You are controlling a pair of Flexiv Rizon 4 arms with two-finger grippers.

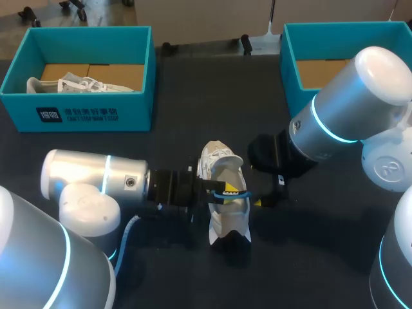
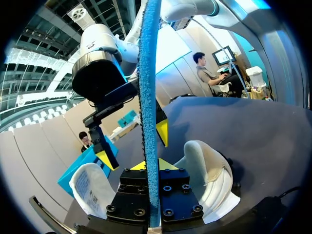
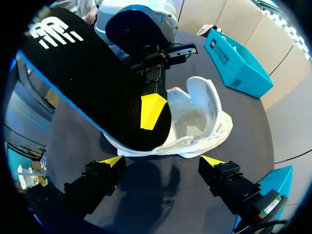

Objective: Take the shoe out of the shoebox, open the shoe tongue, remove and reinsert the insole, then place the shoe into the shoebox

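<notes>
At the middle of the desk (image 1: pixel 193 96) lies the shoe (image 1: pixel 217 161), with the insole (image 3: pixel 83 73) just over it, pinched between the fingers of the left end effector (image 2: pixel 150 166). The right end effector (image 3: pixel 162 161) stands wide at the shoe's 3 o'clock, and a shoebox (image 1: pixel 77 71) sits at 10 o'clock.

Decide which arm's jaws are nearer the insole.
Left. The jaws of the left arm are shut on the insole, holding it over the white shoe. The jaws of the right arm stand open beside the shoe, not touching the insole.
</notes>
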